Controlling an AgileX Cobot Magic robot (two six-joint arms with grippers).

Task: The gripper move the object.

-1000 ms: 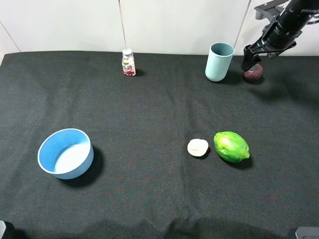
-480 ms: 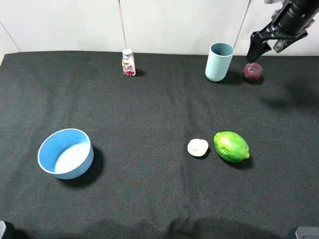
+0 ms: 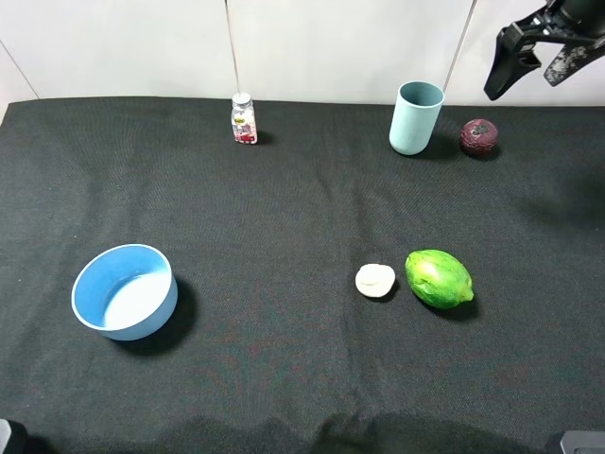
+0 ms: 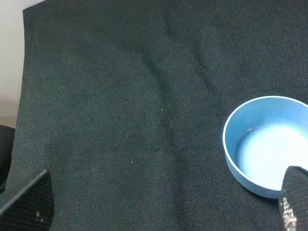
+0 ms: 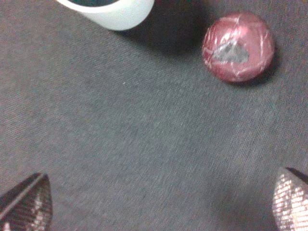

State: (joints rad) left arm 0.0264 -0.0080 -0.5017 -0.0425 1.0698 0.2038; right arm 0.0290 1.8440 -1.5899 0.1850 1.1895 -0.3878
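Dark red-purple and patched with shiny grey, the object [image 3: 479,137] is lying on the black cloth [image 3: 284,208] at the far right of the table, just beside the pale teal cup [image 3: 416,117] and apart from it, with nothing touching it. The right gripper [image 3: 535,60] is hanging in the air above and to the right of the object, clear of the cloth, and its jaws are standing wide apart and holding nothing; the right wrist view is confirming this, showing the two fingertips [image 5: 26,201] spread at the frame corners with the object [image 5: 238,45] lying free on the cloth beyond them, next to the cup's rim [image 5: 108,9]. The left gripper [image 4: 159,204] is idling over the near-left part of the table beside the blue bowl [image 4: 267,144], its fingers likewise parted and empty. The green fruit [image 3: 439,278], the small cream-white piece [image 3: 375,280] and the little bottle [image 3: 244,119] are standing undisturbed and well apart from the working area. Judging from this layout, the object is resting released at a spot beside the cup, so the move is appearing either complete or awaiting a fresh grasp; the pictures alone are not settling which.
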